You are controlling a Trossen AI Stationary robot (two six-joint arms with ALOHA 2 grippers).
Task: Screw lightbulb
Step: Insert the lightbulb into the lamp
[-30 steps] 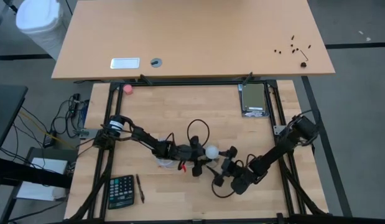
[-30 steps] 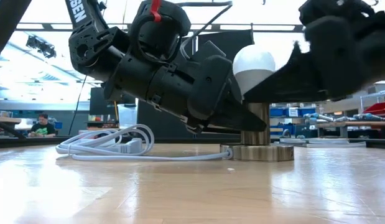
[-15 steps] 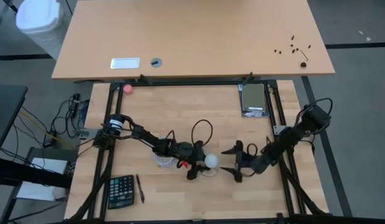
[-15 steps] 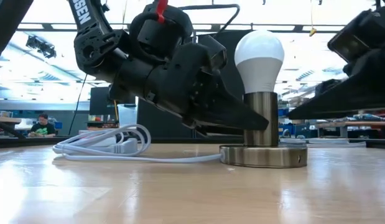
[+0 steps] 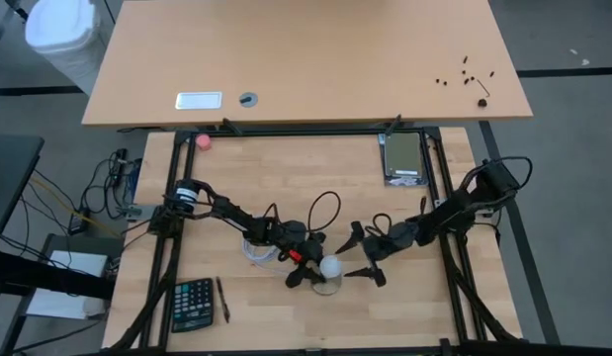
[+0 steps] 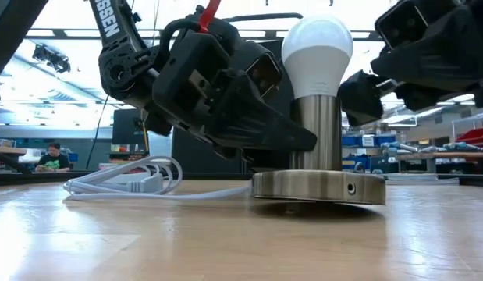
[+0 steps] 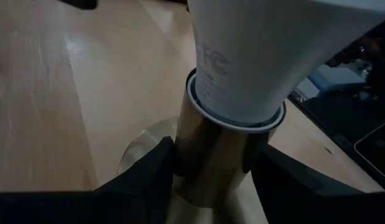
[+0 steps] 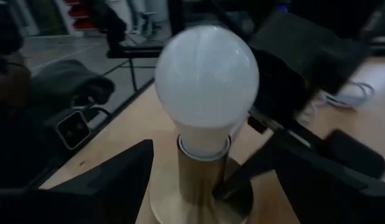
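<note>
The white lightbulb (image 5: 330, 265) (image 6: 317, 45) (image 8: 206, 81) stands upright with its narrow end in the brushed-metal stem (image 6: 317, 133) of a small lamp stand. The stand's round disc foot (image 6: 319, 187) is held just above the wooden table near its middle. My left gripper (image 5: 307, 269) comes from the left and is shut on the stem below the bulb. My right gripper (image 5: 360, 255) stands open a little to the bulb's right, pointing at it and touching nothing. My left gripper pinches the metal stem (image 7: 217, 165) between its two fingers (image 7: 148, 183), just under the socket's rim. The fingers come nearly level from the table's left and lie across the upright stem. The stand stays upright with its disc foot (image 7: 139, 146) slightly off the table.
A white cord (image 6: 124, 181) lies coiled on the table left of the lamp. A calculator (image 5: 192, 303) and a pen (image 5: 223, 299) lie at the near left, a grey box (image 5: 404, 158) at the far right and a pink ball (image 5: 204, 141) at the far left.
My right gripper has risen a little beside the bulb and turned to nearly level. My left gripper has swung toward the near edge, and the lamp stand with the bulb has moved that way while staying upright.
</note>
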